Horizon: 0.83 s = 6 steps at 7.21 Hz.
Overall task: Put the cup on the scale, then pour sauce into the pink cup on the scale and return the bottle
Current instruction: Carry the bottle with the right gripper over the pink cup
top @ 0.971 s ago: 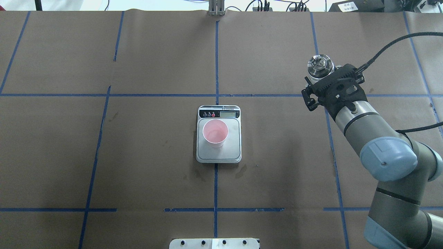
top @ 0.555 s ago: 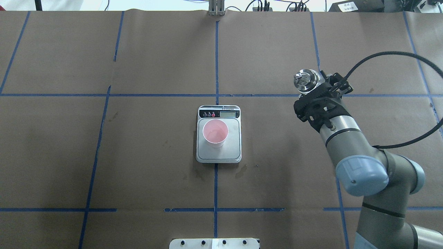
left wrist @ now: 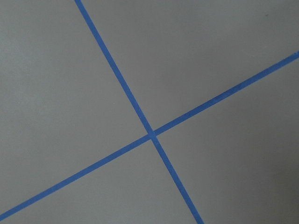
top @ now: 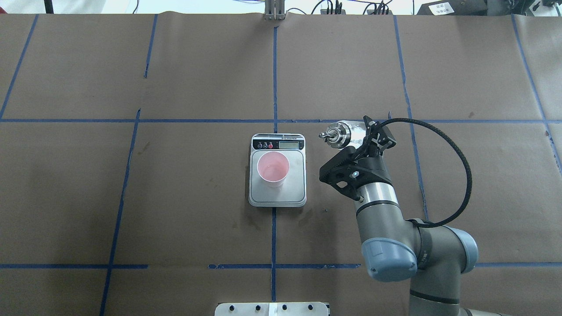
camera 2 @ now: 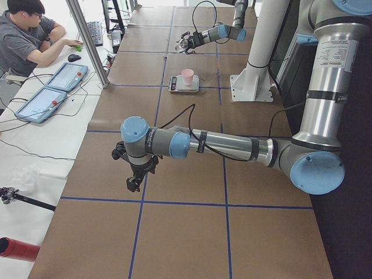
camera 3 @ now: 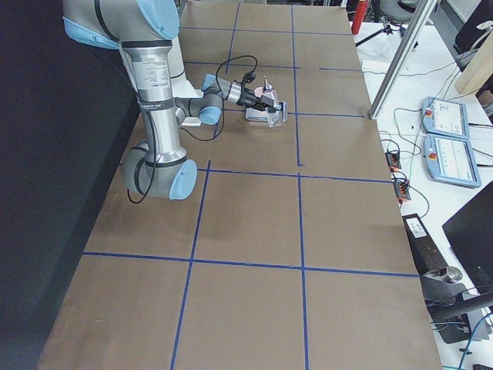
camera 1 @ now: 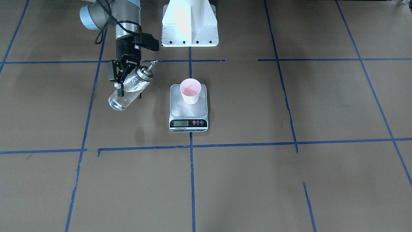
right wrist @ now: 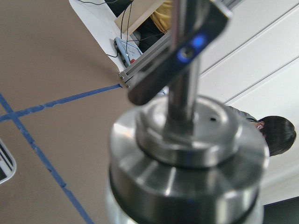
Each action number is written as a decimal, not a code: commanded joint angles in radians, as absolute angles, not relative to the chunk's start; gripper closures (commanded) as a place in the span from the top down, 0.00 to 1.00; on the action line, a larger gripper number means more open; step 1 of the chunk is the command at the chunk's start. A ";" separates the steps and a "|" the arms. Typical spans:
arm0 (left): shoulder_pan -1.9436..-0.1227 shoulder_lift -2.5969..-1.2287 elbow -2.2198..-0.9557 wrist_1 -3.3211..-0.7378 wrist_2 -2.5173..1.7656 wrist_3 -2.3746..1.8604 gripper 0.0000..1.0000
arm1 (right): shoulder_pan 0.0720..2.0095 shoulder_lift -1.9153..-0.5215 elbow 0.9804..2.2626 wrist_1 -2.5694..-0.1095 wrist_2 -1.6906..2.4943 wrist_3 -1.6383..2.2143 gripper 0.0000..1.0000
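Observation:
The pink cup [top: 273, 169] stands upright on the steel scale [top: 277, 197] at the table's middle; both also show in the front view, cup [camera 1: 190, 91] and scale [camera 1: 188, 112]. My right gripper [top: 358, 138] is shut on the clear glass bottle [top: 344, 133] and holds it tilted in the air to the right of the scale, silver cap and spout toward the scale. The front view shows the bottle [camera 1: 127, 91] off the table. The cap [right wrist: 187, 154] fills the right wrist view. My left gripper [camera 2: 135, 180] hangs far off over bare paper; it is open.
Brown paper with blue tape lines [top: 274, 79] covers the table. The white robot base [camera 1: 190, 22] stands on the near side of the scale. Dark stains [top: 305, 217] mark the paper near the scale. An operator [camera 2: 29, 35] sits at the far end with tablets [camera 2: 43, 102].
My right arm has carried the bottle left and toward the robot, from the far right to just beside the scale. The bottle has tipped from upright to tilted, spout toward the scale.

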State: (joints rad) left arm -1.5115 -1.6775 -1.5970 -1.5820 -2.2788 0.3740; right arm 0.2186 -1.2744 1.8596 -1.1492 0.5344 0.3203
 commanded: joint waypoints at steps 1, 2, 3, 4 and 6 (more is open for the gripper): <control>-1.511 -1.680 -1.598 -1.585 -2.278 0.373 1.00 | 0.189 -1.243 1.802 -1.242 0.439 0.316 0.00; -1.511 -1.680 -1.603 -1.583 -2.276 0.373 1.00 | 0.187 -1.176 1.801 -1.388 0.398 0.314 0.00; -1.511 -1.678 -1.611 -1.583 -2.276 0.371 1.00 | 0.187 -1.108 1.799 -1.569 0.340 0.290 0.00; -1.512 -1.678 -1.611 -1.583 -2.275 0.371 1.00 | 0.186 -1.083 1.799 -1.638 0.319 0.270 0.00; -1.512 -1.680 -1.609 -1.583 -2.275 0.373 1.00 | 0.187 -1.091 1.780 -1.672 0.243 0.120 0.00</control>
State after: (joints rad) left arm -1.5116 -1.6791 -1.6098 -1.5831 -2.2745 0.3716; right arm 0.1864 -1.0939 1.7930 -1.6414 0.2935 0.2073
